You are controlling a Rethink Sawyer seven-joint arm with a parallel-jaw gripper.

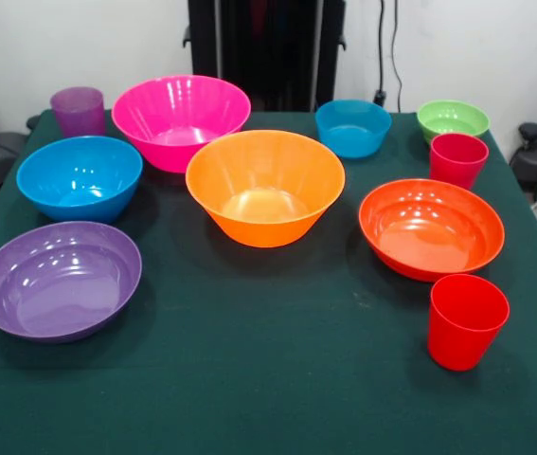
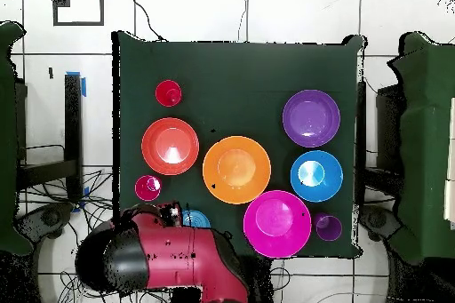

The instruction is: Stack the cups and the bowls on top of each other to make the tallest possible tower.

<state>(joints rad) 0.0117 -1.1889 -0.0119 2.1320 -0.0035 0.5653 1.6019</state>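
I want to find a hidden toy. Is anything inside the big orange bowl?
No. The orange bowl stands upright and both views show its bare, shiny bottom. Whatever might lie under it on the green table is covered.

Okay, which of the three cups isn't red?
The purple cup, translucent, standing upright at the table's far corner beside the pink bowl. The other two cups are opaque red.

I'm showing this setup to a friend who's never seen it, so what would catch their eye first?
Probably the big orange bowl at the middle of the green table, with the large pink bowl just behind it. Next, the purple bowl and red-orange bowl to either side, all upright, separate, nothing stacked yet. Overhead, the red arm bulks at the table's bottom edge.
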